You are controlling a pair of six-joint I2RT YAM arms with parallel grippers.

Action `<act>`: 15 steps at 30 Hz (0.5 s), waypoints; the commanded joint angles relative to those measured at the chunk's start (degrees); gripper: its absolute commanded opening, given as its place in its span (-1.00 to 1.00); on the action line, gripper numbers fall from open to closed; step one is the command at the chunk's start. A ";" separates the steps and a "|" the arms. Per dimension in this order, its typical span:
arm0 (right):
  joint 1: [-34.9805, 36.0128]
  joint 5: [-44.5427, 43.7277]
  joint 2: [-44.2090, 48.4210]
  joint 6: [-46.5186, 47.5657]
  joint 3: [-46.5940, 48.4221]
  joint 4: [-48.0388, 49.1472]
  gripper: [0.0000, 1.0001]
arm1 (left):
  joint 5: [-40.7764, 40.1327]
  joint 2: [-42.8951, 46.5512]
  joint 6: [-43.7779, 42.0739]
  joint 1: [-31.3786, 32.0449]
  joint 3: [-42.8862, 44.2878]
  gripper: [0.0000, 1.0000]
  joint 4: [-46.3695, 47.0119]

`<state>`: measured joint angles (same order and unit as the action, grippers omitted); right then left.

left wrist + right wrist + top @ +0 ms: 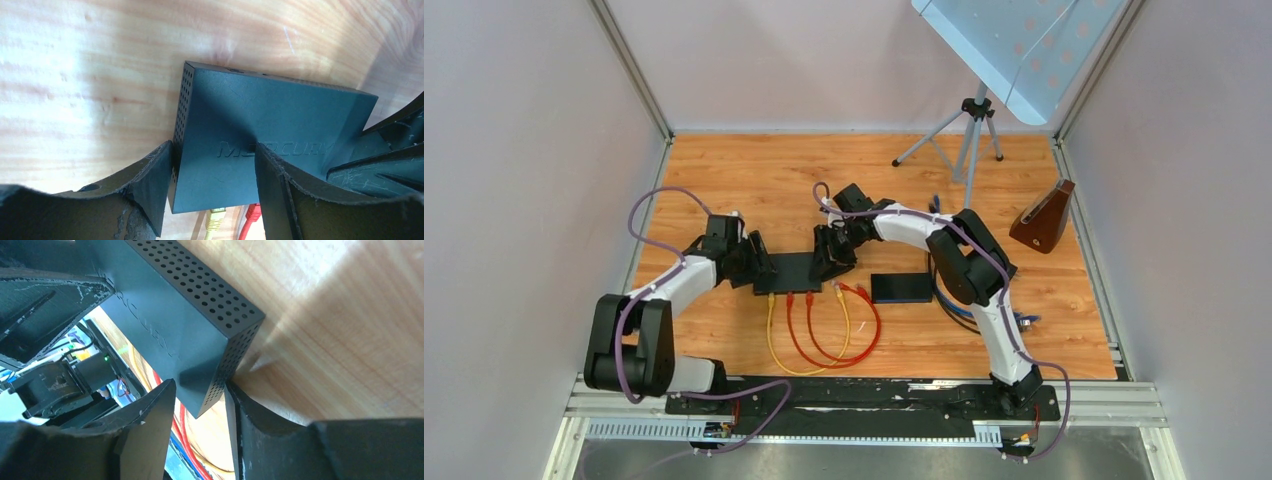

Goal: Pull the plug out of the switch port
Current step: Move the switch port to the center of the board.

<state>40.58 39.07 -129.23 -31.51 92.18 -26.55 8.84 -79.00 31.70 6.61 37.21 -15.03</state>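
Switch (270, 120): matte black slab, perforated ends; yellow plug (216, 218) seemingly seated.

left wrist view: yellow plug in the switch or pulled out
In: the yellow plug is seated in the front face of the switch, beside a red plug.

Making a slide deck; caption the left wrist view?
Left tool straddles one corner of the Mercury switch, yellow plug and red plug peeking below.
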 commanded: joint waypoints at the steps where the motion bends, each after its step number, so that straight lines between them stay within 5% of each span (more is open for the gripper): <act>1: 0.73 -3.95 2.98 4.15 -2.90 0.70 -0.04 | -0.75 6.12 6.69 2.87 -3.22 0.35 -6.25; 8: -1.20 -12.63 12.59 4.26 -7.12 1.61 0.21 | -7.73 11.38 6.08 2.79 -2.69 0.52 -9.62; 15: -0.38 -11.12 24.49 -8.17 -23.03 15.97 0.06 | -6.58 7.97 4.80 2.79 -0.60 0.55 -9.16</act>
<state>39.51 28.08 -111.61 -31.77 76.53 -21.54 2.87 -69.67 36.80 9.39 33.69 -24.21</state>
